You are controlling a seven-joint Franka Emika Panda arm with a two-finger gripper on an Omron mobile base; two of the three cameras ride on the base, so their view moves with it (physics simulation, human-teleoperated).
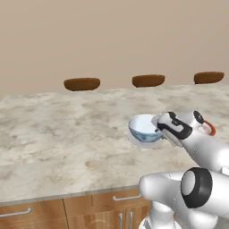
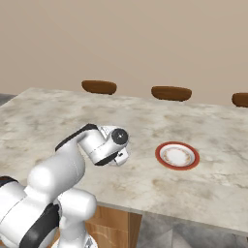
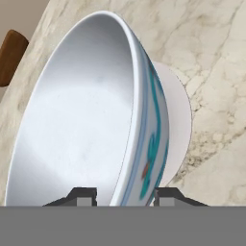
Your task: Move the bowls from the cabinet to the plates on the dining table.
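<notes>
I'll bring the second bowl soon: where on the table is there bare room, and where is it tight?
The dining table lies bare from the near edge to the brown discs, left of the patterned bowl. The red plate is free, with bare top around it. It is tight at the pale plate, where the gripper pinches the bowl's rim.

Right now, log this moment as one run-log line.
tool: shut on white bowl rim | bowl: over pale plate | red plate: bare | dining table

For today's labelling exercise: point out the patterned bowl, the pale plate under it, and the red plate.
patterned bowl (image 3: 81,125), hand view, white inside.
pale plate (image 3: 178,120), hand view, bare face behind the bowl.
red plate (image 2: 177,156), right base view, pale centre.
</notes>
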